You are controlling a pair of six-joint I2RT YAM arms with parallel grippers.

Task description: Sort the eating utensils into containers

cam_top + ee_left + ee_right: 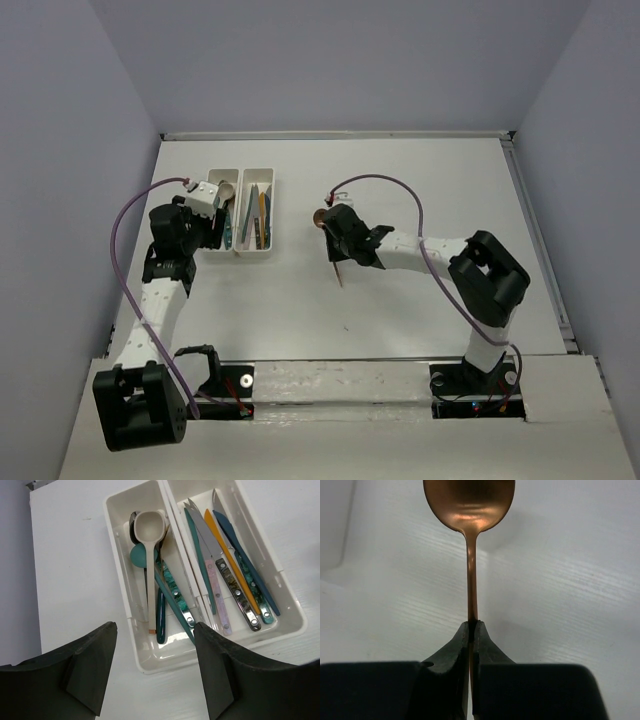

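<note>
Two white trays sit side by side at the far left of the bench [420,190] in the overhead view, the left tray [222,170] and the right tray [258,170], both holding utensils. The left pincer [213,196] hangs over the left tray. The right pincer [333,232] is near mid-bench, well apart from the trays, with a copper spoon [339,272] in it, bowl toward the far side and handle tip pointing back toward the arm bases. From the left wrist, that pincer's dark fingers [85,665] stand wide apart with nothing between them, above the near end of the left tray. In that tray lie a beige spoon [149,540], a teal spoon [140,556] partly beneath it and some teal-handled pieces. The right tray holds knives laid lengthwise, among them an orange knife [227,560], a pink-handled knife [219,597] and a dark teal knife [247,570]. From the right wrist, the jaws are pressed together on the copper spoon's thin handle, its bowl jutting ahead over the white bench. Whether it touches the surface I cannot tell.
</note>
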